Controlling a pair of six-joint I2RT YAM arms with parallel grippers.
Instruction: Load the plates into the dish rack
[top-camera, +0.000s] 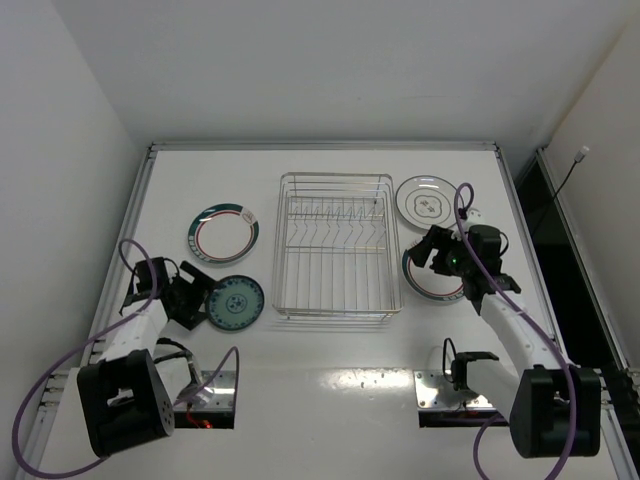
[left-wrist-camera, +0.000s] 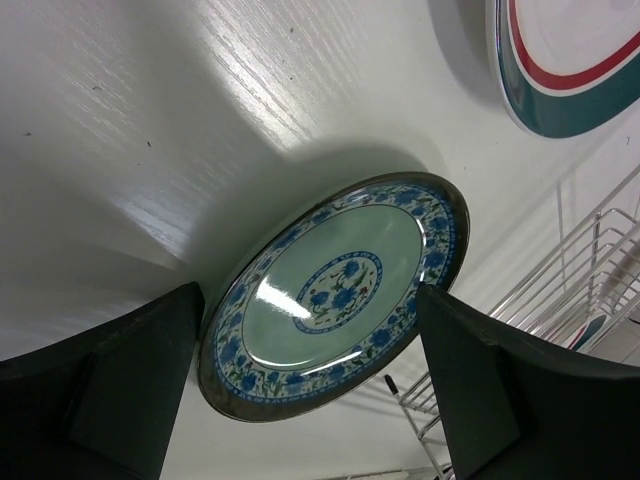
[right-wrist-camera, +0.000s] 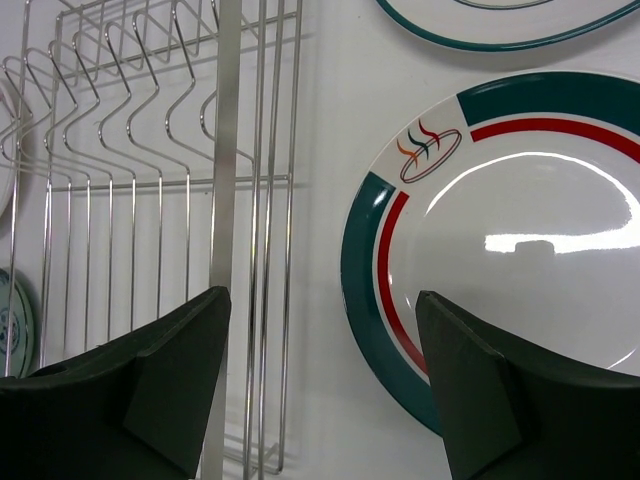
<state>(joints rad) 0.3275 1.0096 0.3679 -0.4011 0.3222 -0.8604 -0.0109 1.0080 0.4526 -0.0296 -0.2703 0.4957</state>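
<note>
From above, the rack (top-camera: 335, 245) stands in the middle of the table (top-camera: 330, 380), and all four plates lie flat outside it. The left banded plate (top-camera: 223, 233) and the teal plate (top-camera: 236, 301) are on its left, the motif plate (top-camera: 430, 200) and the right banded plate (top-camera: 422, 286) on its right. The left gripper (top-camera: 200, 300) is low at the teal plate's left edge. The right gripper (top-camera: 430, 252) hangs over the right banded plate and covers part of it. Through the left wrist camera the two dark fingers (left-wrist-camera: 120, 400) stand wide apart with the teal plate between their tips (whether either touches its rim I can't tell). The left banded plate's rim shows in the top right corner and rack wires at the right edge. Through the right wrist camera the fingers (right-wrist-camera: 150, 390) are likewise spread and grip nothing. The rack's side wires and tines fill the left half, and the right banded plate lies just beside them, the right-hand finger in front of its lower edge. A thin green rim of the motif plate shows at the top.
</note>
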